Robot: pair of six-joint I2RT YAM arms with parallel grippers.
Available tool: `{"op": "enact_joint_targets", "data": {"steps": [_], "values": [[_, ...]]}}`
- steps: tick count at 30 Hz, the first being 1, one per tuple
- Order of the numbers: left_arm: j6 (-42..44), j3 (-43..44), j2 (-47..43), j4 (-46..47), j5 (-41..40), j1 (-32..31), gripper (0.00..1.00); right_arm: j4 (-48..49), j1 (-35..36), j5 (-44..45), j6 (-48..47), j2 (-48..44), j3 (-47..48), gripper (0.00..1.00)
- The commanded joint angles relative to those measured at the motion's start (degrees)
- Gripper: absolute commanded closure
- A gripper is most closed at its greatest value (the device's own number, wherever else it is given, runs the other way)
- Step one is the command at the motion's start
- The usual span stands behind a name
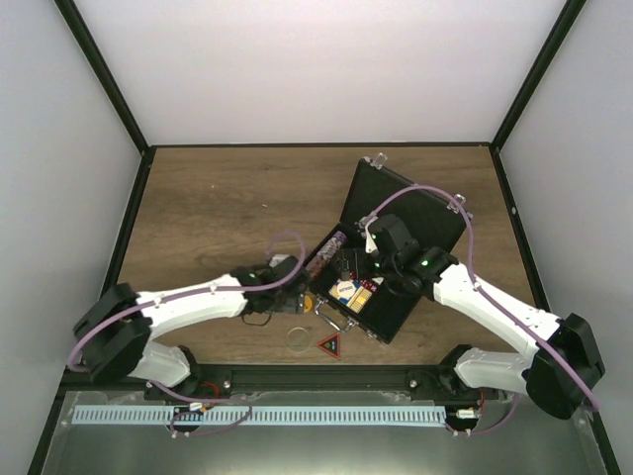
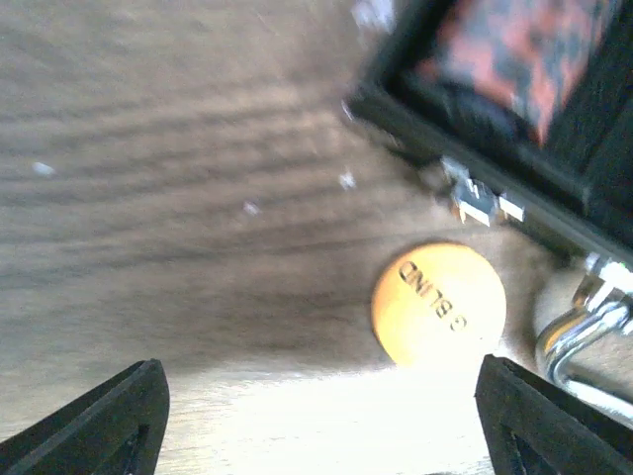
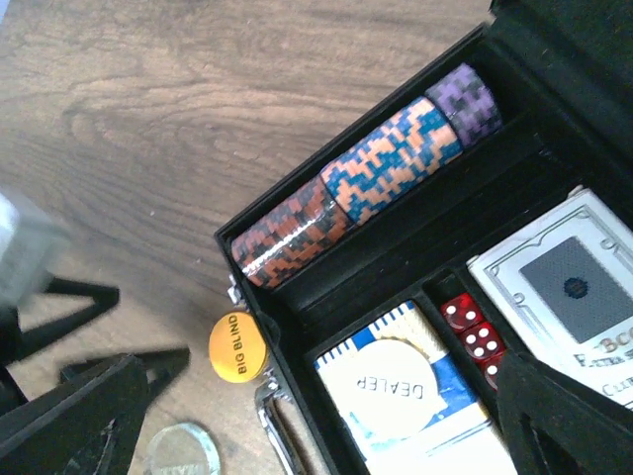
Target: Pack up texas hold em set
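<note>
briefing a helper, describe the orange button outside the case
Find the open black hinged case on the wooden table and go to its silver handle. Just outside the front wall sits a round orange button; unlike the clear disc and red-black triangle nearby, it reads BIG BLIND.

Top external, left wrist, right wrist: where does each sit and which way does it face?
Top external: above and behind the bases, looking down on table and open case; both arms show.
Left wrist: at the left gripper, facing down at the orange Big Blind button; open fingertips show.
Right wrist: at the right gripper, facing down into the case; open fingertips show.
Shared: both wrist views show that button.
</note>
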Motion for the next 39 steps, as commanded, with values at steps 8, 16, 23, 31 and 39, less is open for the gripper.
{"op": "enact_joint_targets", "data": {"steps": [8, 16, 23, 31, 39], "values": [[20.1, 7.11, -14.71, -1.93, 3.83, 29.02, 0.0, -5.98, 14.64, 5.74, 5.98, 7.09, 7.47, 0.06], [25.19, 7.81, -17.92, 7.44, 9.62, 48.13, 0.0, -8.87, 24.52, 10.45, 10.42, 22.35, 14.67, 0.14], [29.74, 6.04, -19.86, 10.22, 2.34, 51.26, 0.05, -10.18, 25.71, 12.93, 9.66, 31.97, 19.09, 0.22], [32.64, 3.53, -22.79, 12.38, 3.14, 51.26, 0.09, -11.73, 25.75, 15.34, 8.63, 38.67, 23.94, 0.25], [32.93, 3.26, -23.34, 12.18, 3.37, 51.26, 0.11, -15.38, 25.72, 18.61, 8.93, 44.57, 28.31, 0.25]]}}
